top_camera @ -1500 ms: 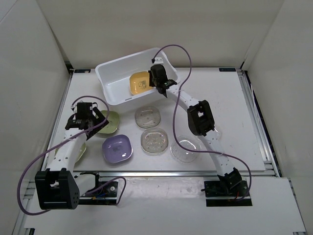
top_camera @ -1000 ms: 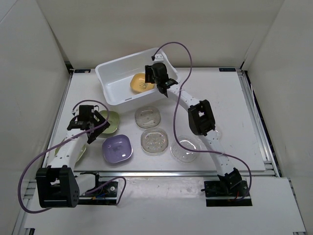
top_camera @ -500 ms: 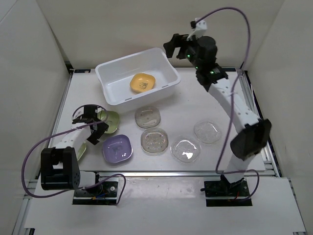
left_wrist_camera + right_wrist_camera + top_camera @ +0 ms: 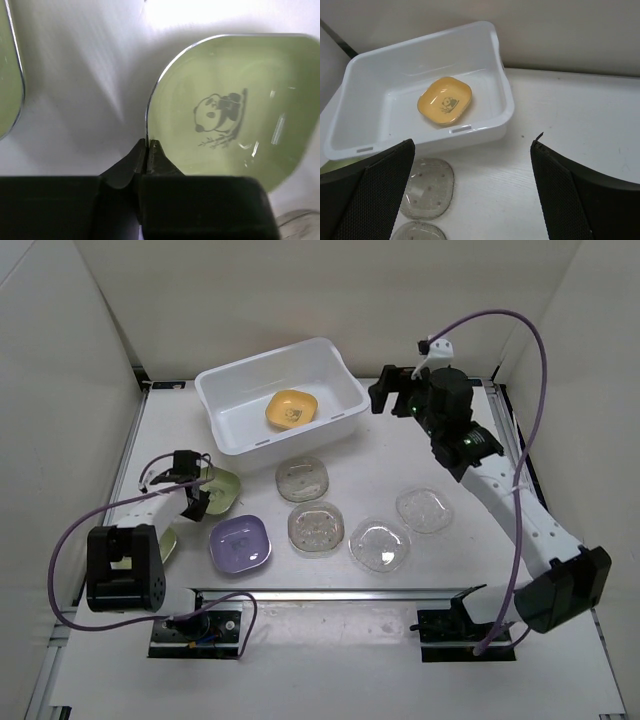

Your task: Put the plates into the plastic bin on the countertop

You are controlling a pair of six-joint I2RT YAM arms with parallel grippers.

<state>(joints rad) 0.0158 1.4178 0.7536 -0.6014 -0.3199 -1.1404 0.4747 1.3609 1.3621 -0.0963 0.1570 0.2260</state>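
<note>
The plastic bin (image 4: pixel 232 422) stands at the back of the countertop (image 4: pixel 470 455) with an orange panda plate (image 4: pixel 291 408) lying inside. My left gripper (image 4: pixel 199 487) is low on the left, shut on the rim of a green panda plate (image 4: pixel 225 490); in the left wrist view the fingertips (image 4: pixel 154 148) pinch the edge of that green plate (image 4: pixel 235 75). A second green plate (image 4: pixel 167 543) lies partly under the left arm. My right gripper (image 4: pixel 386 387) hangs open and empty in the air, right of the bin; its wrist view shows the bin (image 4: pixel 380 85) and orange plate (image 4: pixel 445 100).
A purple plate (image 4: pixel 240 542) and several clear plates (image 4: pixel 302 479) (image 4: pixel 316 526) (image 4: pixel 380 544) (image 4: pixel 424 508) lie in front of the bin. White walls close the sides and back. A metal rail (image 4: pixel 330 592) runs along the front edge.
My left gripper has lowered and closed on the green plate's rim. The right arm let go of the orange plate in the bin, rose, and swung right with jaws wide.
</note>
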